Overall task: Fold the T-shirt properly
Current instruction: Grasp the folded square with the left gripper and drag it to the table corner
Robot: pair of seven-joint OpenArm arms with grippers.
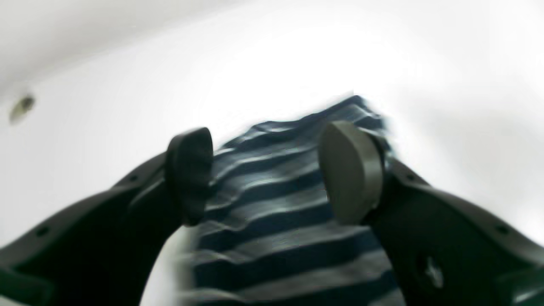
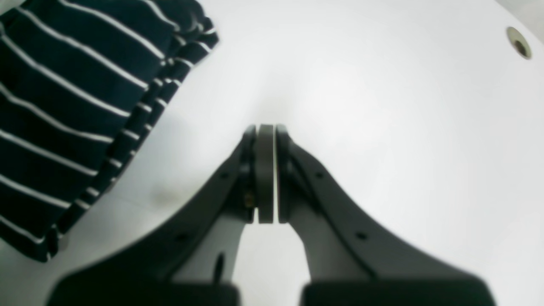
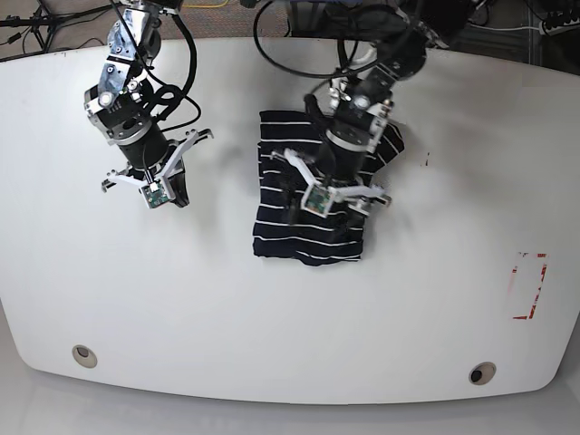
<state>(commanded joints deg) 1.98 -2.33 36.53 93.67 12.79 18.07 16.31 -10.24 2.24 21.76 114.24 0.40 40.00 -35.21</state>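
One gripper is above and the other beside the landmark, the striped T-shirt [image 3: 308, 237], which lies mid-table, partly folded into a narrow panel. The left gripper [image 1: 272, 178] is spread wide above the T-shirt, nothing between its fingers; this placement presumably serves a further fold or smoothing. The right gripper [image 2: 267, 174] has its fingertips together, apart from the T-shirt on its right-arm side, probably parked to leave working room. The left arm [image 3: 349, 118] crosses over the T-shirt and may obstruct the other arm. Beyond the T-shirt's near hem, toward the table's corners, are two round holes [image 3: 482, 372].
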